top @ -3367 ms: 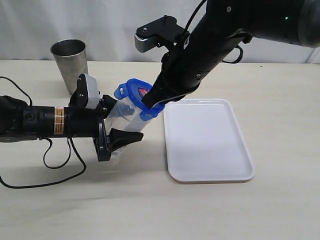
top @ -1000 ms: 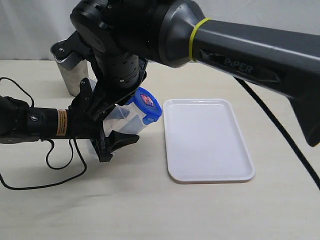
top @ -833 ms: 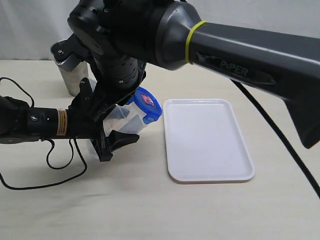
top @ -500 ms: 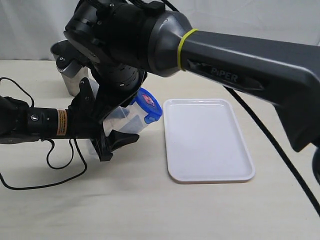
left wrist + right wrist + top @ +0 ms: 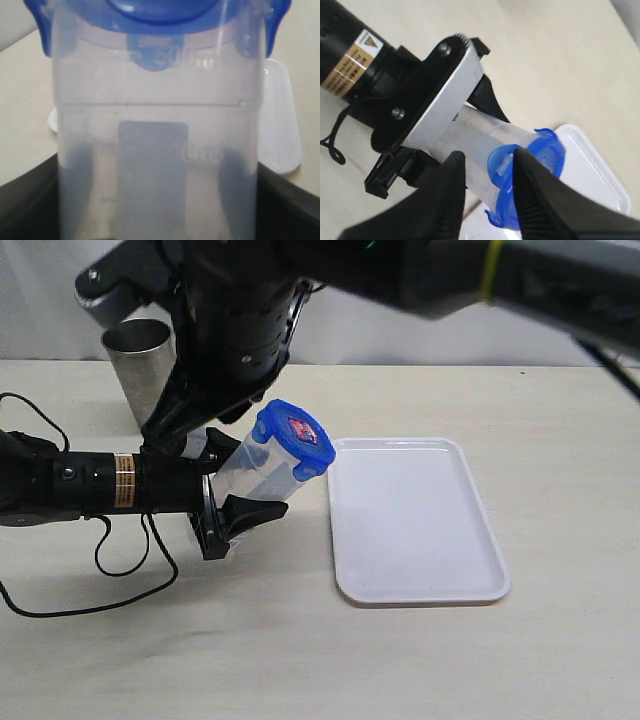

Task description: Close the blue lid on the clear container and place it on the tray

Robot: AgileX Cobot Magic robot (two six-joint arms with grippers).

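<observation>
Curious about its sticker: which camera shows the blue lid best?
Exterior view: the whole blue lid, sticker up, sits on the clear container. The left wrist view catches only its rim; the right wrist view's jaws partly hide it.

The clear container (image 5: 250, 475) leans tilted, off the table — the blue lid (image 5: 295, 437) on its mouth — just beside the empty white tray (image 5: 415, 520).

You have a tapered steel cup (image 5: 137, 362) standing upright, mouth up, at the far left of the pale beige counter (image 5: 300, 660). A white backdrop (image 5: 30, 300) hangs behind it.
</observation>
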